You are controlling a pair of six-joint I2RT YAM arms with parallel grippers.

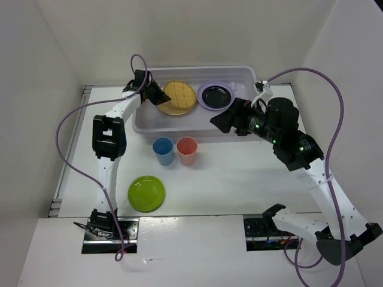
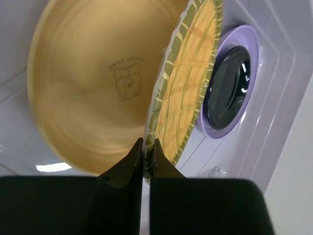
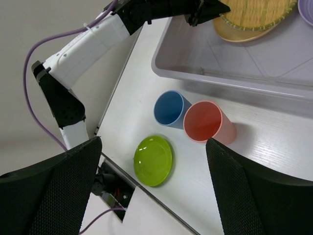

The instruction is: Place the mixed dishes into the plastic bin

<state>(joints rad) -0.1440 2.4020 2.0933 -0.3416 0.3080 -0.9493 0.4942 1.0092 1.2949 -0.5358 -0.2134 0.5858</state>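
The plastic bin (image 1: 157,124) stands at the back of the table. In it a black plate (image 1: 216,94) lies on a lilac plate (image 1: 203,103), and the woven disc (image 1: 181,94) lies over the pale orange plate (image 1: 172,110). My left gripper (image 1: 154,95) is shut on the woven disc's rim (image 2: 190,83), tilting it up off the orange plate (image 2: 93,83). My right gripper (image 1: 222,119) is open and empty, hovering above the bin's front right. The blue cup (image 1: 163,150), coral-red cup (image 1: 187,150) and lime green plate (image 1: 146,193) sit on the table.
Both cups stand upright side by side just in front of the bin wall (image 3: 195,73). The green plate (image 3: 153,160) lies near the left arm's base. White walls enclose the table on the left, the back and the right.
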